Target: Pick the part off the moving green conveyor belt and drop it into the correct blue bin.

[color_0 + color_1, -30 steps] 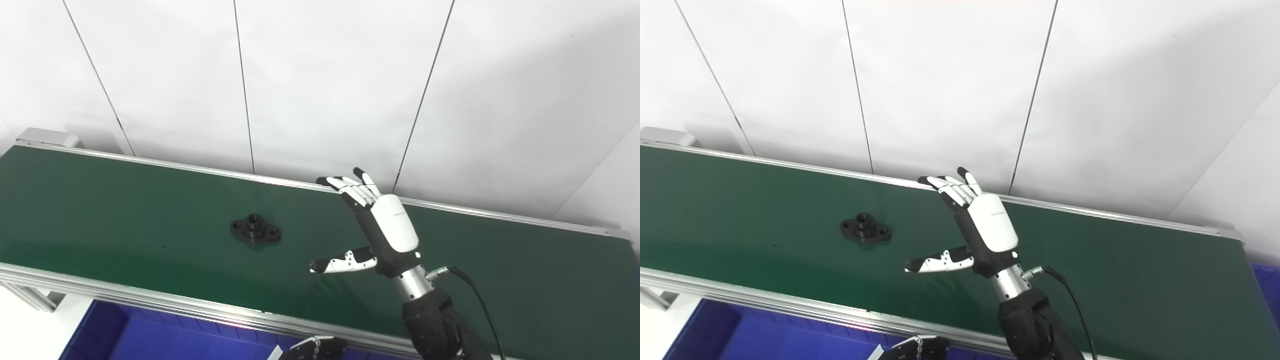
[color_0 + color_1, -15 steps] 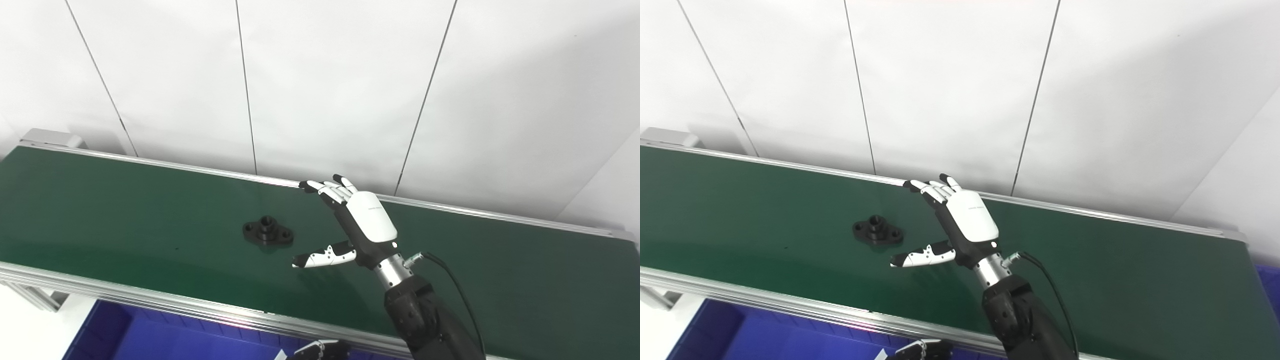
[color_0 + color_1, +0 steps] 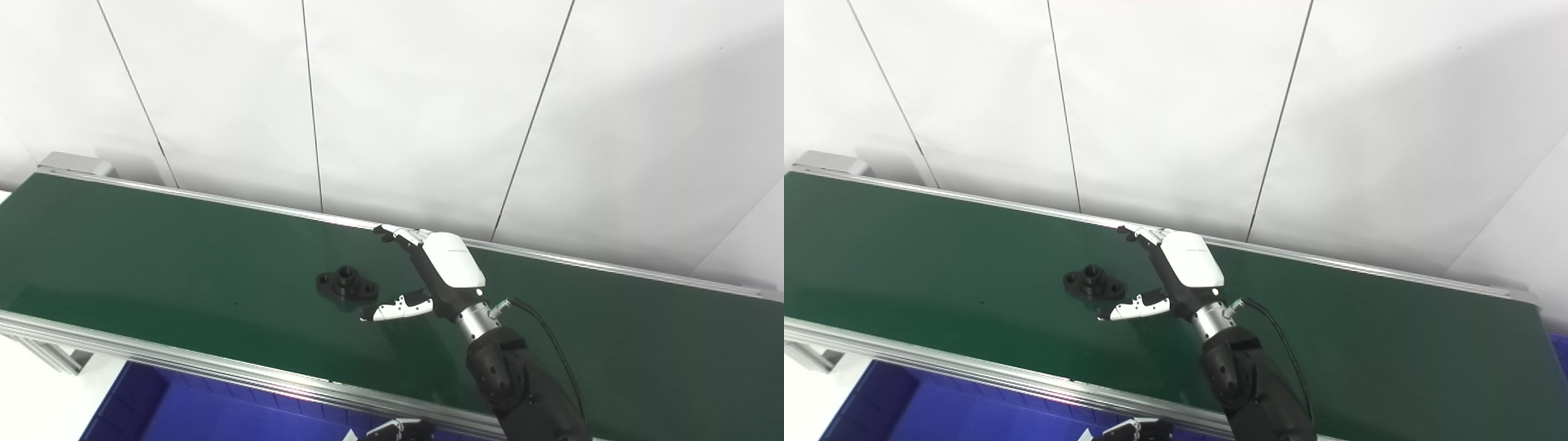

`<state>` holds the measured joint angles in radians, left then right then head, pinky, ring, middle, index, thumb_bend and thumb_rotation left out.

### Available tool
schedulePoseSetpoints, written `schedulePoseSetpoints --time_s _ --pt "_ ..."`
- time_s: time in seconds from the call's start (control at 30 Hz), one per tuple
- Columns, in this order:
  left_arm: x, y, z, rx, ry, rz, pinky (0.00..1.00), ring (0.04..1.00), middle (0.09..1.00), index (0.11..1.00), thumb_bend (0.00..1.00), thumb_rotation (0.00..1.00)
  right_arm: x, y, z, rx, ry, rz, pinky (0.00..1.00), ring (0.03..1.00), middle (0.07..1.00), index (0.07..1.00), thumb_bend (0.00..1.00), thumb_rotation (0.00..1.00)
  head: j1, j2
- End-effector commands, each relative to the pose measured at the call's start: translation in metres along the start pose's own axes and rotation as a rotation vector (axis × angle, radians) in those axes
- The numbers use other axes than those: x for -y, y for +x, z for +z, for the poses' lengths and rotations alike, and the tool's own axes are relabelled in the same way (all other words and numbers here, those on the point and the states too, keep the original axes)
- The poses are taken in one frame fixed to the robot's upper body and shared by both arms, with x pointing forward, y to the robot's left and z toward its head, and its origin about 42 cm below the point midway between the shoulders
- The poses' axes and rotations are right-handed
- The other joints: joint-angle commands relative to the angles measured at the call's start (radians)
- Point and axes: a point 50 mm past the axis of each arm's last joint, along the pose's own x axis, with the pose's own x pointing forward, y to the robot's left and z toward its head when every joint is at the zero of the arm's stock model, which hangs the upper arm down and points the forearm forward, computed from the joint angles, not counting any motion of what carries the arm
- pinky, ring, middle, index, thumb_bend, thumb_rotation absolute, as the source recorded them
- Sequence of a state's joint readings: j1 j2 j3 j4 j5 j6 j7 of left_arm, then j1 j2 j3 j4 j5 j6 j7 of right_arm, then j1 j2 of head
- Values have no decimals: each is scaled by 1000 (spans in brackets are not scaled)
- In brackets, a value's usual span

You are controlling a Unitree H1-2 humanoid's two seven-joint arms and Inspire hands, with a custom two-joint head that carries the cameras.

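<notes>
A black flanged part (image 3: 346, 284) with a raised centre hub lies flat on the green conveyor belt (image 3: 153, 257); it also shows in the right eye view (image 3: 1094, 284). My right hand (image 3: 429, 275) hangs low over the belt just right of the part, open, fingers stretched toward the far rail and thumb (image 3: 392, 310) pointing left near the part's right end, apart from it. Only the fingertips of my left hand (image 3: 392, 430) show at the bottom edge, below the belt's near rail.
A blue bin (image 3: 202, 410) sits below the belt's near rail (image 3: 184, 361). A sliver of another blue bin (image 3: 1559, 349) shows at the right edge. A white panelled wall stands behind the far rail (image 3: 582, 260).
The part has ridden the belt to the right. My right hand has dropped lower and moved left toward it, its thumb now close to the part. The camera has shifted a little.
</notes>
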<state>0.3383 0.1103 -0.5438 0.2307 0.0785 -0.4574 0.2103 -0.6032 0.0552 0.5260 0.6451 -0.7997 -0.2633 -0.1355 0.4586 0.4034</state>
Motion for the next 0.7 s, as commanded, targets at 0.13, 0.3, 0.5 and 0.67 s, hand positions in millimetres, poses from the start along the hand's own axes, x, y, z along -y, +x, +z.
schedulePoseSetpoints --time_s 0.13,0.3,0.5,0.67 --pt "9 -1 6 33 3 -19 622 714 742 733 811 889 15 24 11 8 -38 -27 861 807 787 835 912 582 1 6" --pt "9 -2 7 35 2 -17 624 713 740 733 816 888 13 25 4 -28 -59 -2 857 802 785 832 911 562 3 10" --pt "10 -3 7 42 20 -17 628 714 740 735 816 906 8 25 -1 -44 -93 11 849 791 776 821 910 542 2 15" --pt "12 -4 9 45 10 -19 625 714 739 732 809 887 1 24 -5 -55 -131 24 846 784 763 813 911 512 3 20"
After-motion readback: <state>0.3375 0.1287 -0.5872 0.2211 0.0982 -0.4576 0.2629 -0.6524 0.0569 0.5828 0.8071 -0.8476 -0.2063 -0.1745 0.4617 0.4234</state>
